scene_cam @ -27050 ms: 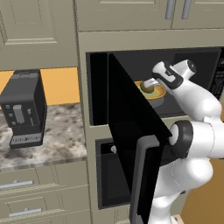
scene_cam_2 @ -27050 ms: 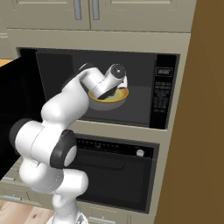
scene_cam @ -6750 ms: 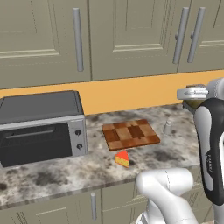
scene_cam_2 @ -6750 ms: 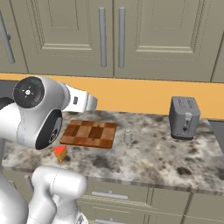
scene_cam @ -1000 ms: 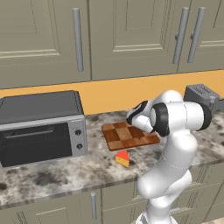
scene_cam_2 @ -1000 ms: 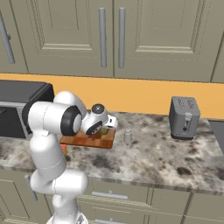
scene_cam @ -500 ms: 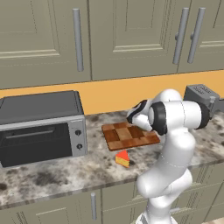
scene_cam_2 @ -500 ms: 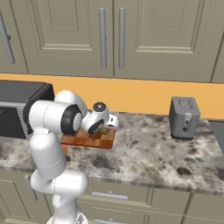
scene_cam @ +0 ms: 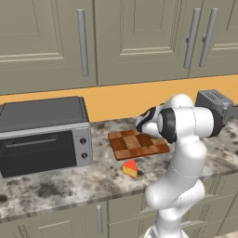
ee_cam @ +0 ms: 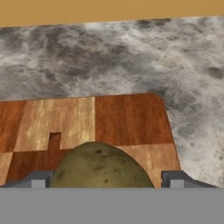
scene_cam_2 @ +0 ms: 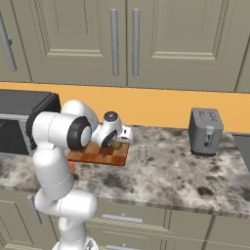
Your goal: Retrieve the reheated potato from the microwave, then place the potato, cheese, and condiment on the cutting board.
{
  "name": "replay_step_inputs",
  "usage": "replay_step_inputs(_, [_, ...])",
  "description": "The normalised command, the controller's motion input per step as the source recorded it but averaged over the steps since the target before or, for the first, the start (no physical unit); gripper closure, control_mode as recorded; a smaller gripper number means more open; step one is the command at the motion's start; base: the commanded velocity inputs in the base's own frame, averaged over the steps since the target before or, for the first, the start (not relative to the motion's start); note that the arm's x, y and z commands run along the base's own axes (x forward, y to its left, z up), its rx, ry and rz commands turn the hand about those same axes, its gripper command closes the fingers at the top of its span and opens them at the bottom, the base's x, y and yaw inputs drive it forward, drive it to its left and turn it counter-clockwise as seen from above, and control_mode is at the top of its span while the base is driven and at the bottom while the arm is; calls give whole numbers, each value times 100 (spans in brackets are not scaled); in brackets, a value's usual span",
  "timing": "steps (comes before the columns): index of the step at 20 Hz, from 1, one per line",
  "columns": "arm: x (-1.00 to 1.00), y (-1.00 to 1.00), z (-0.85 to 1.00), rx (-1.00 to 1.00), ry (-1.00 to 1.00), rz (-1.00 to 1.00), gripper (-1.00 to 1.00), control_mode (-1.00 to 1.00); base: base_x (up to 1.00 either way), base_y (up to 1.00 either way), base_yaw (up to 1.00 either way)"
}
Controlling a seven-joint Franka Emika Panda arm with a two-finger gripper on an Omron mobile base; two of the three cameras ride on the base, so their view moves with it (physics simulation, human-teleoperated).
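Potato (ee_cam: 103, 168) on cutting board (ee_cam: 127, 120) between end effector (ee_cam: 107, 178) tips — spread apart, not clamped. Firm, rounded, may roll — grip across middle.

Matt wood cutting board (ee_cam: 127, 122), speckled rough potato (ee_cam: 103, 166), mottled stone counter (ee_cam: 175, 57).

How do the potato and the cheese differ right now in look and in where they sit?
The potato is a rounded olive-brown lump; the cheese is a yellow-orange wedge with a red top. The potato sits over the cutting board, between the fingertips of the gripper, whose jaws stand wide; the cheese lies on the counter in front of the board, apart from it. Both are small next to the board.
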Motion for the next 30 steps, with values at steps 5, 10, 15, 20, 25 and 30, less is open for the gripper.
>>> replay_step_inputs(5, [-16, 0, -25, -3, -2, -3, -100, -100, 0, 0, 0])
replay_step_inputs(10, [-9, 4, -14, 0, -1, -5, -100, -100, 0, 0, 0])
replay_step_inputs(15, [-12, 1, 10, 0, -11, -2, -100, -100, 0, 0, 0])
replay_step_inputs(20, [-21, 0, 14, 0, -8, -4, -100, -100, 0, 0, 0])
replay_step_inputs(25, [-35, 0, 3, 0, -3, -7, -100, -100, 0, 0, 0])
replay_step_inputs(30, [-15, 0, 28, 0, 0, -2, -100, -100, 0, 0, 0])
